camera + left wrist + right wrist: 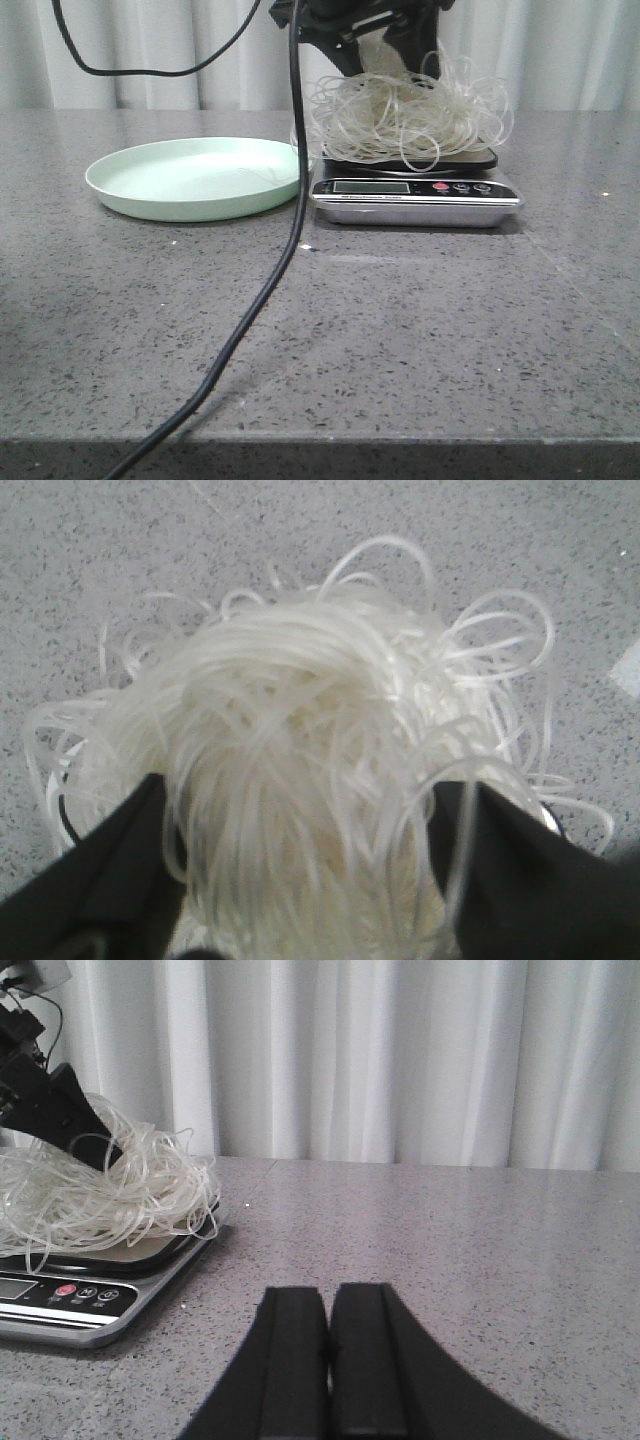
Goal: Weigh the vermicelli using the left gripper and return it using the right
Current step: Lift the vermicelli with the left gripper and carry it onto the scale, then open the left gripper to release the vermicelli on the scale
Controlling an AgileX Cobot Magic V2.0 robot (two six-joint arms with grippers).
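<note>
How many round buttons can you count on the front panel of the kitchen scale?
3 on the scale: a red button right of the display, then two dark ones further right. None looks hidden.

Grey speckled stone table [420, 330]. Directly on it: pale green plate [195, 177] at left, digital kitchen scale [415, 196] just beside it at right, black cable [245, 320] trailing across front.
</note>
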